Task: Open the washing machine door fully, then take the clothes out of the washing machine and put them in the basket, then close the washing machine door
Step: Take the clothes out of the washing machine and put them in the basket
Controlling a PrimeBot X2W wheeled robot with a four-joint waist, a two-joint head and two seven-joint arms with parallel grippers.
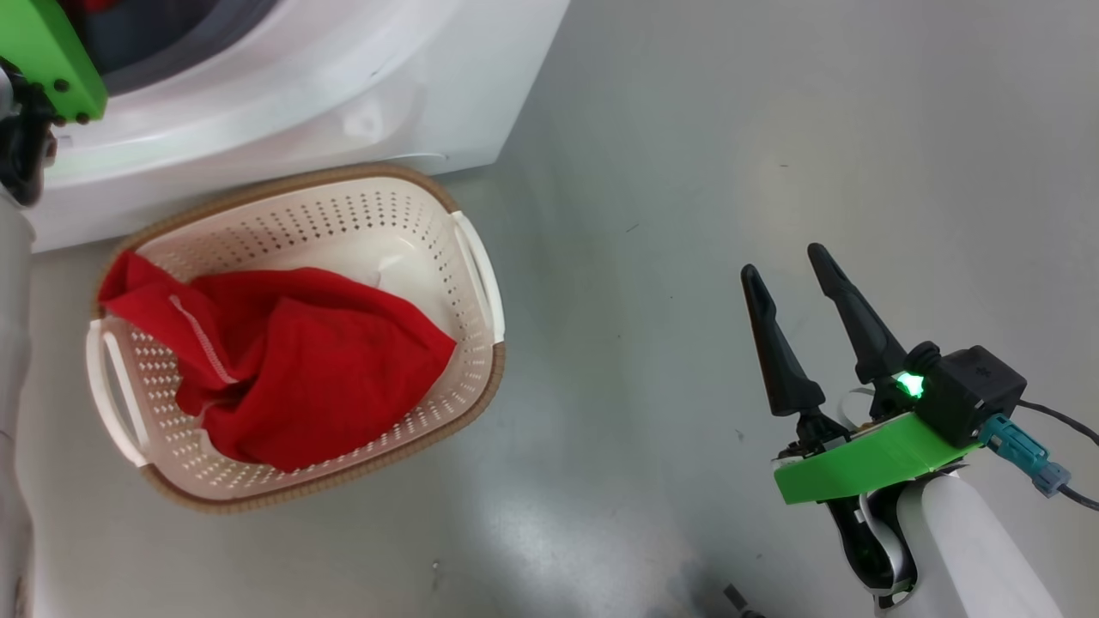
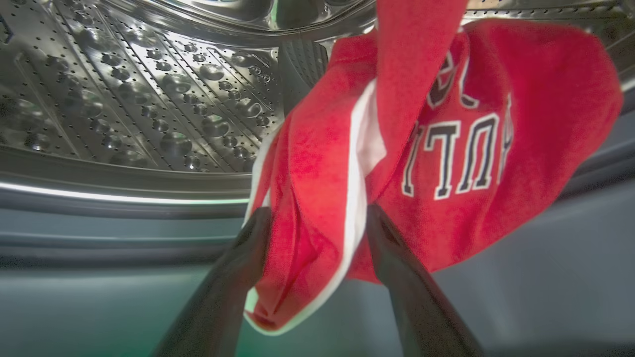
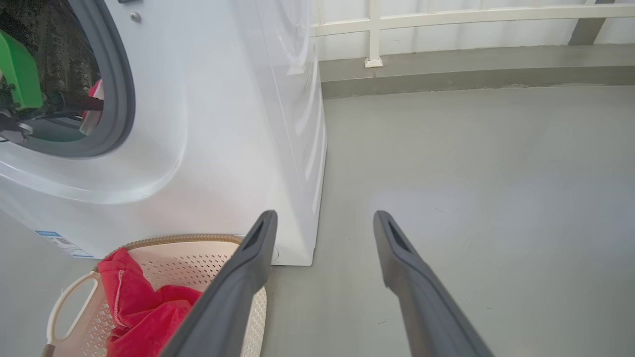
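Red cloth was noted in two places. One lettered garment (image 2: 471, 148) hung in the steel drum (image 2: 149, 99) of the washing machine (image 1: 429, 86), a fold lying between the fully spread fingers of the left gripper (image 2: 317, 218); contact could not be confirmed. Another garment (image 1: 318, 369) lay in the basket (image 1: 378, 215), just before the machine. The right gripper (image 1: 784, 262) stood wide open and empty, well clear of the basket.
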